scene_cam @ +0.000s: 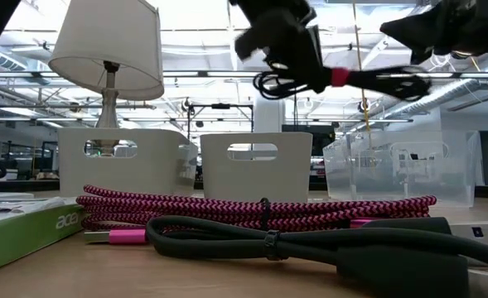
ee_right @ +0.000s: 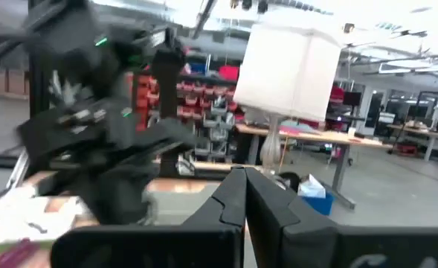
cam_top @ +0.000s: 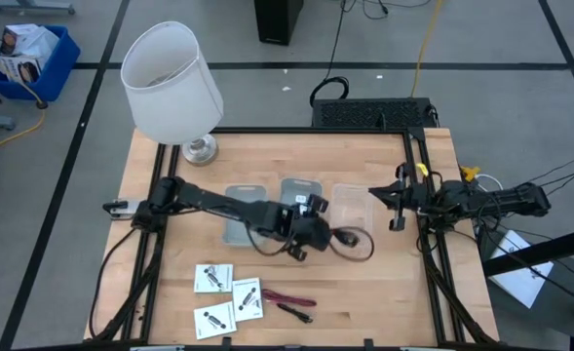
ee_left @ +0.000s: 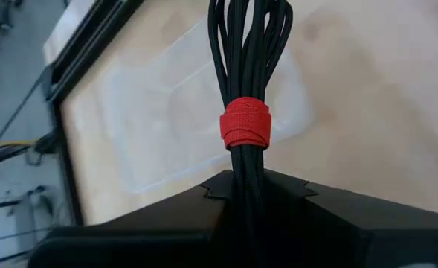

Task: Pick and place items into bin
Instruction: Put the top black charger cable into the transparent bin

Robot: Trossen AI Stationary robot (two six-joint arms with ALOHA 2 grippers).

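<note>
My left gripper is shut on a black cable bundle bound with a red strap, and holds it high above the table's middle. My right gripper is shut and empty at the table's right side. Three white square packets lie flat near the front edge. A red-and-black braided cable and a folded black cord lie beside them. My left gripper pinches the bundled strands between its two fingers, just behind the red strap. The fingers point toward the table's right, along the bundle. The bundle sticks out about level past the fingers, its loop lifted clear of the table and bins.
Two white bins and a clear bin stand in a row at the table's middle, below and behind the bundle. A big white lamp stands at the far left. The braided cable and a black cord fill the low view's foreground.
</note>
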